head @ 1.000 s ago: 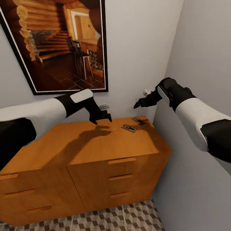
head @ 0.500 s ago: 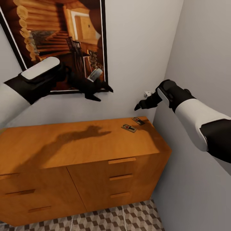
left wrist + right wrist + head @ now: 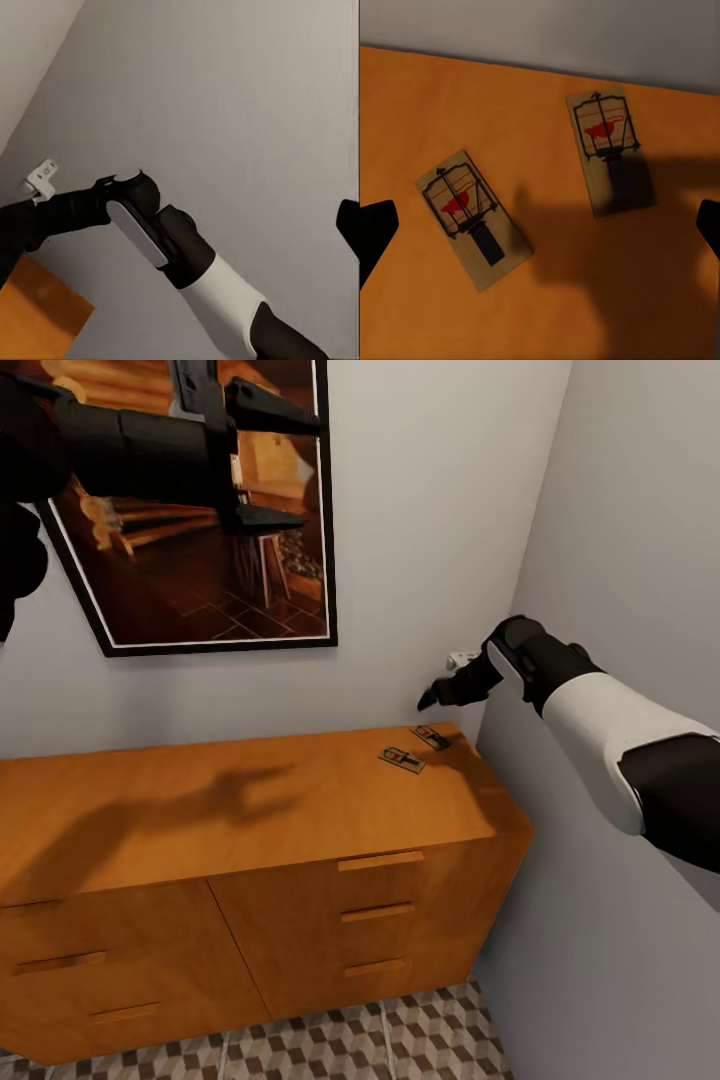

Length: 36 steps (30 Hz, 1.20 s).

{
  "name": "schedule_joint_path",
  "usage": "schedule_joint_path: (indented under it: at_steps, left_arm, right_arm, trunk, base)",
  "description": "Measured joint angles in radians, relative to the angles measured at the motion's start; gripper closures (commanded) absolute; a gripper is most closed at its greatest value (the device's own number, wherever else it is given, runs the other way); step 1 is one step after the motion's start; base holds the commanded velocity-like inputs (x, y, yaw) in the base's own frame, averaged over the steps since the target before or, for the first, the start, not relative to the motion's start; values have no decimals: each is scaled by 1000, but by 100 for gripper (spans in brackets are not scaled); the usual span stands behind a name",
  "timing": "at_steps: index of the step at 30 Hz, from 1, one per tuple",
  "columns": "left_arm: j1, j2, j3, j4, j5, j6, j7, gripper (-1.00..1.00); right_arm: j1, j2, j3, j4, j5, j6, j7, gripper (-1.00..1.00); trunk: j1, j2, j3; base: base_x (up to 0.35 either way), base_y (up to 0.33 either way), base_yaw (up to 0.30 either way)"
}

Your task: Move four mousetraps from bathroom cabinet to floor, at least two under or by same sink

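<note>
Right tool [image 3: 428, 698] hangs wide open and empty over two small flat wire-sprung mousetraps [image 3: 471, 216] [image 3: 606, 147] on my orange-brown wooden cabinet [image 3: 250, 810]; left tool [image 3: 272, 465] raised, fingers apart, empty.

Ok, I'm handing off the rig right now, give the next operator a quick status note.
Left gripper: raised high in front of the wall picture, open, empty.
Right gripper: hovering above the cabinet's right rear corner, open, empty.
Two mousetraps lie flat on the cabinet top near that corner, apart from each other, directly under the right gripper.
Done: nothing visibly on the floor here.
Left: grasp these two traps, account for the other two, and set all four on the tiles, two by the same sink.
</note>
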Motion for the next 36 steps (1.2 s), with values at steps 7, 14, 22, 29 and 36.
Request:
schedule_joint_path:
  at_steps: [7, 14, 22, 29, 36]
  left_arm:
    - [0, -63, 20, -8, 0, -29, -1, -100]
    - [1, -107, 23, -6, 0, -60, -2, -100]
    - [5, -115, 22, -6, 0, -64, -2, -100]
    - [9, -117, 19, -7, 0, -66, -2, -100]
    - [9, -119, 18, -8, 0, -66, -2, -100]
  right_arm:
    - [5, 0, 0, 3, 0, 0, -1, -100]
    - [6, 9, 1, 14, 4, 2, -4, -100]
    - [7, 25, 5, 24, 8, 3, -23, -100]
    - [7, 41, 3, 33, 8, 3, -93, -100]
    - [7, 59, 4, 35, 9, 3, -146, -100]
  trunk:
    - [0, 0, 0]
    - [0, 0, 0]
    - [0, 0, 0]
    - [-1, 0, 0]
    - [0, 0, 0]
  base:
    - [0, 0, 0]
    - [2, 0, 0]
    - [172, 0, 0]
    - [298, 0, 0]
    - [112, 0, 0]
